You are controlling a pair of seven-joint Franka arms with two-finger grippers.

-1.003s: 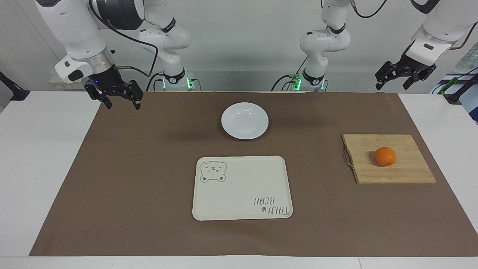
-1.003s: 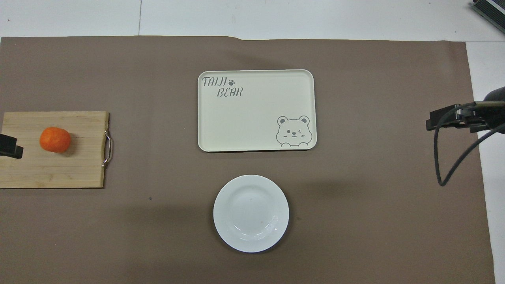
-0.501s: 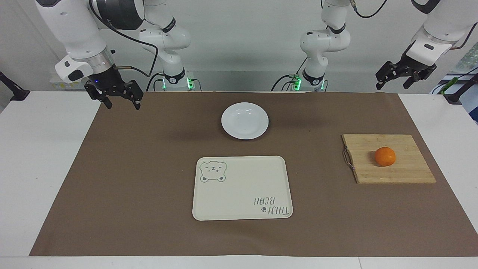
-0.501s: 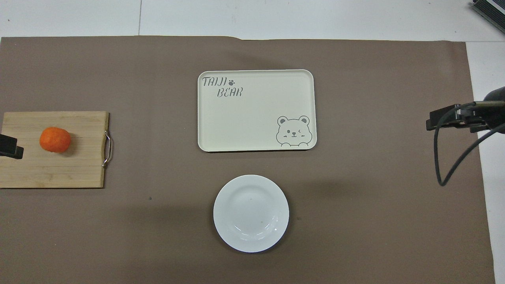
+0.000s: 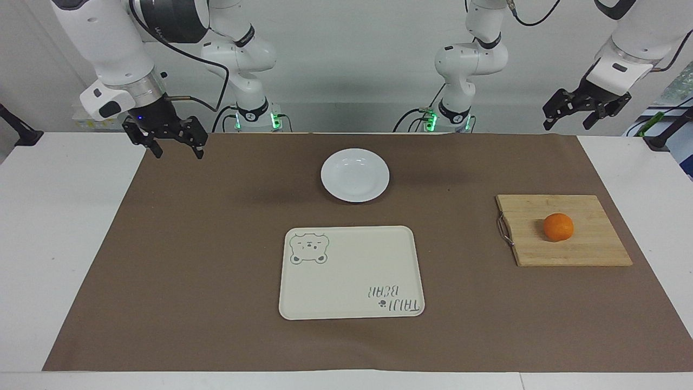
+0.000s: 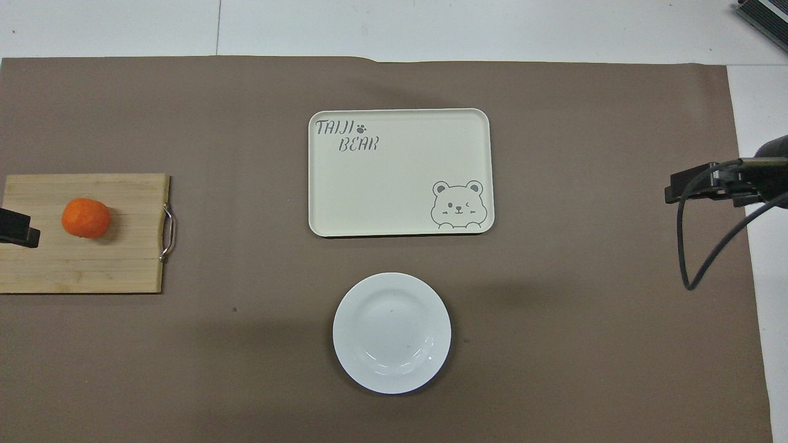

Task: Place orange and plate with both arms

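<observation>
On the bamboo cutting board (image 5: 563,230), toward the left arm's end of the counter (image 5: 65,216), the orange (image 5: 558,226) is sitting untouched, well apart from the bear tray (image 5: 352,292) at the middle of the brown mat (image 5: 189,260). Taking the tray as the landmark, the white plate (image 5: 354,175) is lying empty just nearer to the robots than it, and nothing is resting on the tray itself. Judging by this, the task is not yet begun: neither the orange nor the plate is being held or touched, so both pickups and both placements are remaining.

Both arms are waiting raised. The left pincer (image 5: 573,116) is hanging over the mat's edge at the left arm's end, well apart from the tray, its jaws standing wide and holding nothing. The right pincer (image 5: 172,147) is hanging over the mat's corner at the right arm's end, likewise wide open and empty.

From overhead, only a black tip of the left pincer is showing at the picture's edge, so its jaws are not readable there. The cutting board is being cut off by that view's edge. Where the orange and plate are meant to go is not shown; the tray is my guess.
</observation>
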